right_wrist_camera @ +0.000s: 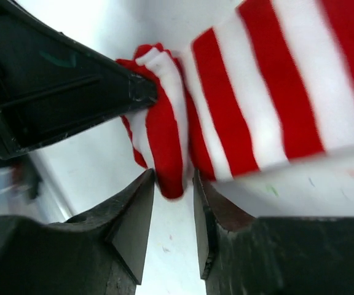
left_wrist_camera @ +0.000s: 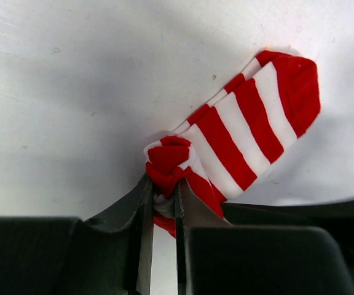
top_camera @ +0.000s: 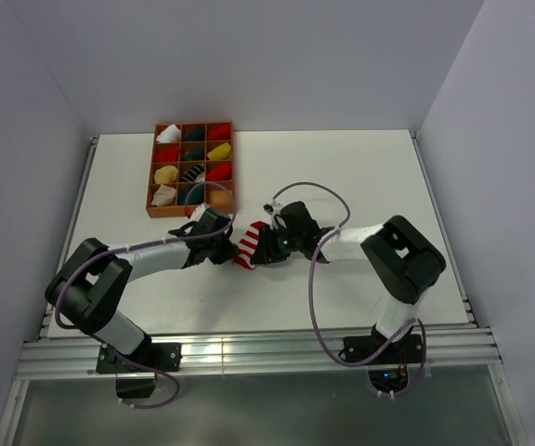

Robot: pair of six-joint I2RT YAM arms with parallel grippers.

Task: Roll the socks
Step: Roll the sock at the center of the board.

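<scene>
Where the striped sock (top_camera: 249,243) lies on the tabletop (top_camera: 360,177), just in front of the orange box (top_camera: 189,212), we see one end bunched up | left jaws: nearly closed, pinching that bunched end | right jaws: parted a little around a red fold; we cannot tell whether they press it.

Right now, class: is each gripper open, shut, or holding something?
Left gripper: shut on the sock, at its bunched end.
Right gripper: open, a fold of the sock between its tips.
</scene>
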